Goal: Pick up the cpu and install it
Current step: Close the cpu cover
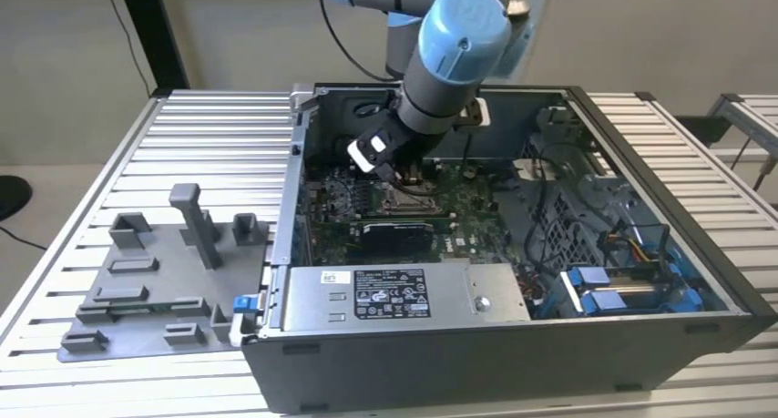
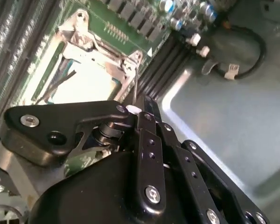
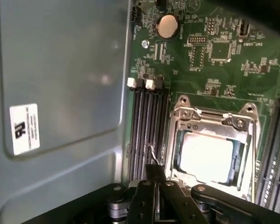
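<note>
The cpu already sits inside the socket frame, and the gripper, closed, seems to pinch the thin socket lever, so I judge that latching needs a steady, gentle pull.

Cpu seated in socket frame; tool over memory slots.

Both wrist views close above socket

In the second wrist view, the black metal gripper, cut off by the picture's edge, covers part of the pale silver-grey square cpu. In the exterior view, the blue and grey robot arm hides part of the green circuit board.
</note>
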